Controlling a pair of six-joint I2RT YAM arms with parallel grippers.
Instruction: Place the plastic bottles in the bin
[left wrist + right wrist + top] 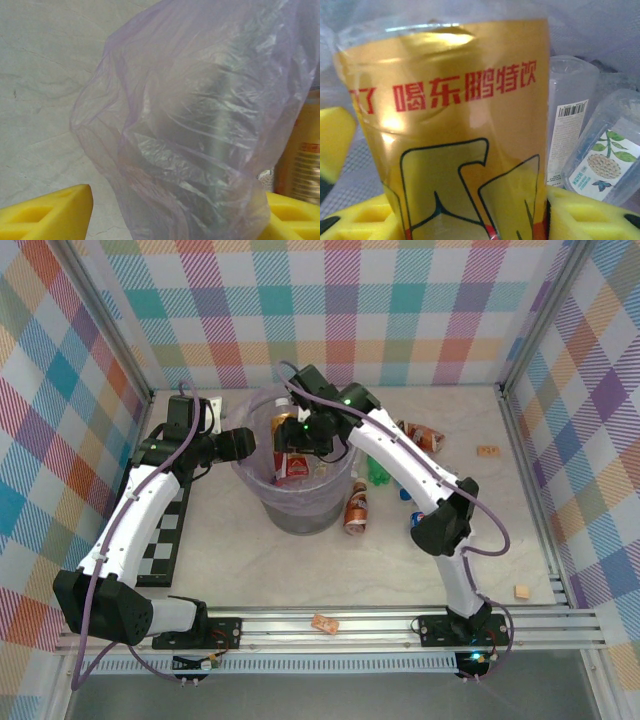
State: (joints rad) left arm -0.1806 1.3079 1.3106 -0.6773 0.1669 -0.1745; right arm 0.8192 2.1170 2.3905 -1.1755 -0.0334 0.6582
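hemming a pale, perhaps marbled table [250, 570], plaid walls [400, 310]; right hand [470, 220] lets go of bottle [450, 125]

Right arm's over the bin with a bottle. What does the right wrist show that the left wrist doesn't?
Right wrist: the right gripper is letting go of the gold bottle, seen close up with red lettering. Two clear bottles lie behind it inside the bag.
Left wrist: bare table, and the bag's outside bulging between the open fingers of the left gripper.
Both: the lilac bag and a gold label. The label at the left wrist's right edge is probably the same bottle.
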